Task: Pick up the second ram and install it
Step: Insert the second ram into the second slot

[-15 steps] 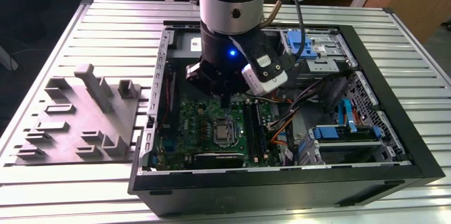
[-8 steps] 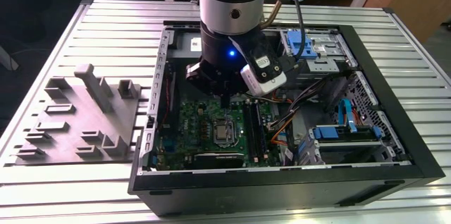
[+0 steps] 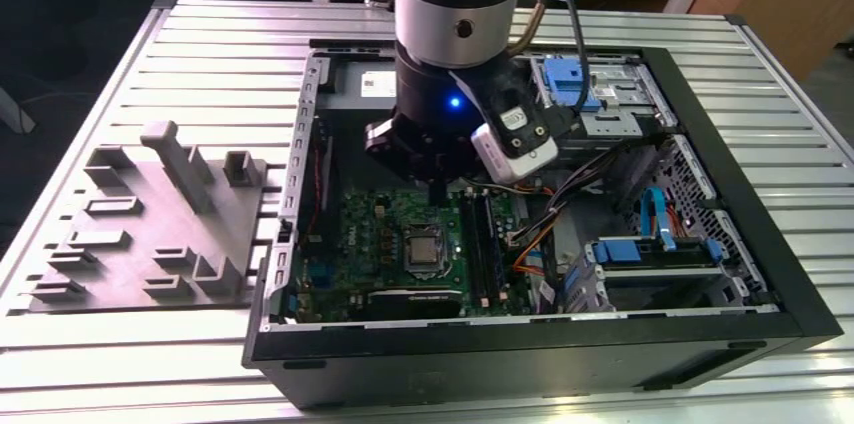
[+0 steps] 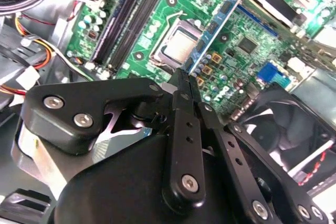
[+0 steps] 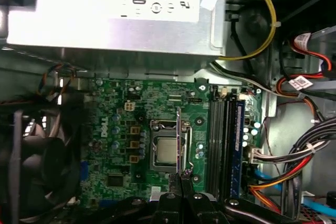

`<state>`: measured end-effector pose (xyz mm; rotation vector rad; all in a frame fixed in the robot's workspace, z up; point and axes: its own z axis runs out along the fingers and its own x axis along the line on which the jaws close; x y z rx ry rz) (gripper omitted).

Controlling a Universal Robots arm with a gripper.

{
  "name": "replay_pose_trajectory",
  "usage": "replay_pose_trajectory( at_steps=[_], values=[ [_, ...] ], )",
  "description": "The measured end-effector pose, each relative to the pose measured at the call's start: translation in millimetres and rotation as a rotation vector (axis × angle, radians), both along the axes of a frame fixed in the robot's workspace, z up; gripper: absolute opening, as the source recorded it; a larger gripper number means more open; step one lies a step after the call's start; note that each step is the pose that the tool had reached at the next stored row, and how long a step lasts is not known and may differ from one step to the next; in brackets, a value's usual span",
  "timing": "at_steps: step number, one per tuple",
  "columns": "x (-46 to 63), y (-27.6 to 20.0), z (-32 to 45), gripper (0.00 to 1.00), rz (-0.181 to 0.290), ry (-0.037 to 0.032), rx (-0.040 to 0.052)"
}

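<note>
My gripper (image 4: pixel 182 77) is shut on the second ram (image 4: pixel 218 27), a thin blue-green stick with black chips that juts out from between the fingertips. In the first wrist view the ram (image 5: pixel 179 129) shows edge-on, hanging over the CPU socket (image 5: pixel 165 150) beyond the gripper (image 5: pixel 181 176). The long dark memory slots (image 5: pixel 220 140) lie beside the socket, apart from the held stick. A blue-edged stick (image 5: pixel 239 145) seems to stand in the outermost slot. In the exterior view the gripper (image 3: pixel 438 184) hovers inside the open computer case, above the green motherboard (image 3: pixel 387 234).
The grey power-supply box (image 5: pixel 115 9) borders the board on one side, a black fan (image 5: pixel 37 166) on another. Bundles of coloured cables (image 5: pixel 294 161) crowd the slots' far side. Drive bays with blue tabs (image 3: pixel 654 249) fill the case's right in the exterior view. A grey fixture tray (image 3: pixel 147 224) lies left of the case.
</note>
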<state>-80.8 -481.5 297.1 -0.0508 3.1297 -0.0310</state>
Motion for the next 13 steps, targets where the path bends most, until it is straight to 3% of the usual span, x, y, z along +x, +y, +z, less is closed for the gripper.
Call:
replay_pose_trajectory(
  at_steps=[13],
  values=[
    [23.7, 0.0, -2.5, 0.12, 0.0, 0.0, 0.0001]
  ],
)
